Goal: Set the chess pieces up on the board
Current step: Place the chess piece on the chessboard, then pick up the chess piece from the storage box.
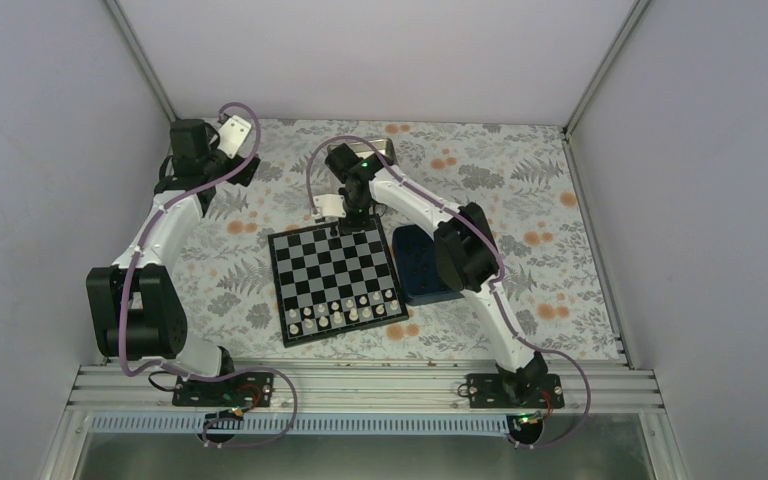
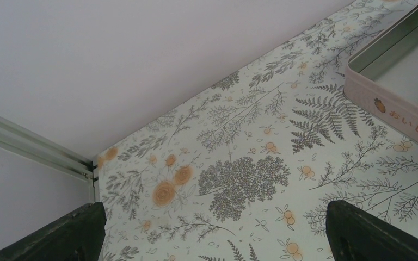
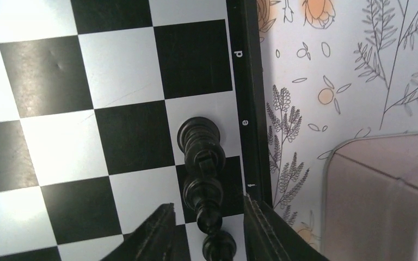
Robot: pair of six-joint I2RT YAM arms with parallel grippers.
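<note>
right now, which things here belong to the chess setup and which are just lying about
Job: board, cream-white chessmen on its near rows, black chess pieces, right gripper astride one.
Lying about: navy box, metal tin.

Chess pieces (image 3: pixel 198 138) on the board's (image 1: pixel 330 268) far edge, box (image 1: pixel 417 262) to its right.

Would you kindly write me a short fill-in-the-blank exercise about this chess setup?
1. In the top view, the navy blue box sits to the ____ of the board.
2. The right gripper straddles a ____ chess piece at the board's edge.
3. The left gripper hangs ____ above the flowered cloth.
4. The two board rows at the near side hold ____ chessmen.
Missing words: right; black; open; cream-white.
</note>
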